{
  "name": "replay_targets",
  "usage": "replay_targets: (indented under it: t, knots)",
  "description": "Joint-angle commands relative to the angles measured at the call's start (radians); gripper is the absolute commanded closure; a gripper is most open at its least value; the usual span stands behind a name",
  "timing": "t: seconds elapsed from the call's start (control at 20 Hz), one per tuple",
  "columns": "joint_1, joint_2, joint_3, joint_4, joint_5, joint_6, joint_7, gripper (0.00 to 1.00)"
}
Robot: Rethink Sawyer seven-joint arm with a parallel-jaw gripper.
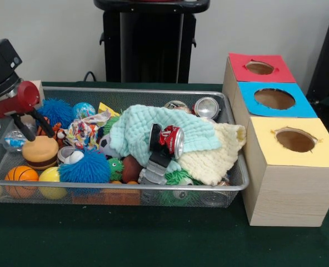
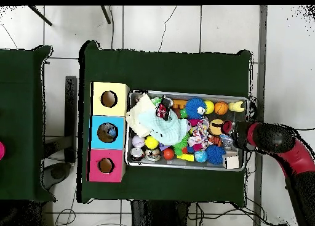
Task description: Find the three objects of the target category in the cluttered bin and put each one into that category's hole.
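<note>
The cluttered bin (image 1: 231, 186) fills the middle of the green table (image 1: 153, 239) in the front view, just beside three wooden boxes — the hole (image 1: 274, 98) in the blue top lies between the red-topped and yellow-topped ones — and we see a red can (image 1: 173, 141) lying on a mint cloth (image 1: 136, 130), while the gripper (image 1: 24, 127) hangs over the bin's opposite end, its black fingers plainly apart, so we can tell they are open. From overhead we find the arm (image 2: 280, 143) reaching in from the side, its gripper (image 2: 229, 127) above the toys at the bin's (image 2: 184, 164) end far from the hole (image 2: 107, 132) — there too small to judge.
</note>
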Motion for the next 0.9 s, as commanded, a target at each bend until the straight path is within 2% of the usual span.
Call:
replay_targets:
  t: [0.05,0.25,0.45,0.6,0.9]
  knots:
    - [0.048,-0.083,-0.101,-0.048,-0.141,0.129,-0.202,0.00]
    - [0.045,-0.142,-0.120,0.002,-0.166,0.118,-0.177,0.00]
    - [0.092,-0.267,-0.200,0.066,-0.276,-0.012,-0.062,0.00]
    - [0.099,-0.327,-0.227,0.120,-0.305,-0.107,0.016,0.00]
    - [0.135,-0.365,-0.267,0.148,-0.348,-0.205,0.073,0.00]
